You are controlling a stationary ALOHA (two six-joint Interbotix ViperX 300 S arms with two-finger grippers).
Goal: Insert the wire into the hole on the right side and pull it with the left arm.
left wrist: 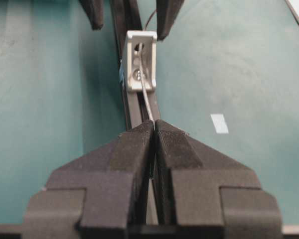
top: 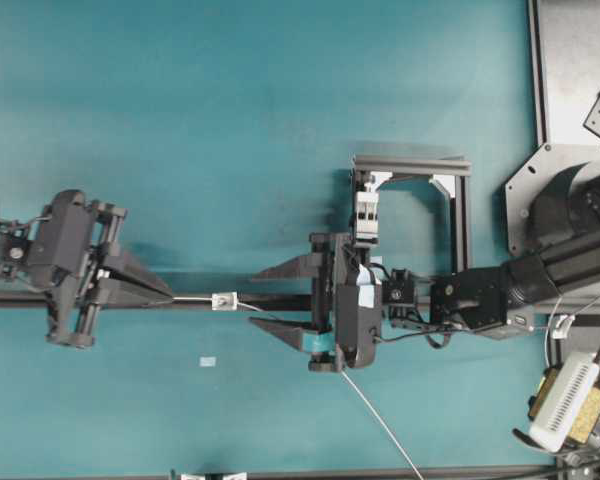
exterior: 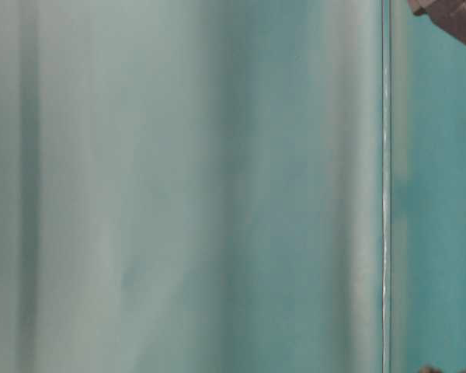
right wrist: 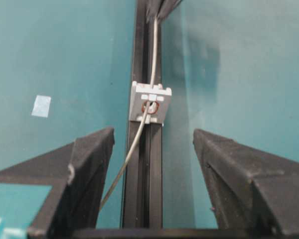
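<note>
Wire (right wrist: 152, 59) thru bracket hole (right wrist: 150, 106); left jaws pinch wire, right jaws wide; table-level view blurred.

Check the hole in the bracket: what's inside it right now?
The wire runs through the hole in the bracket, out both sides. The left gripper is shut on its far end; the right gripper stands open. Inside the hole itself, the wire's contact is hidden.

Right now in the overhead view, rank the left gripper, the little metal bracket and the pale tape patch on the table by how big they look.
1. left gripper, by far the largest.
2. metal bracket, small.
3. tape patch, slightly smaller than the bracket, though they look close enough that this order is unsure.
</note>
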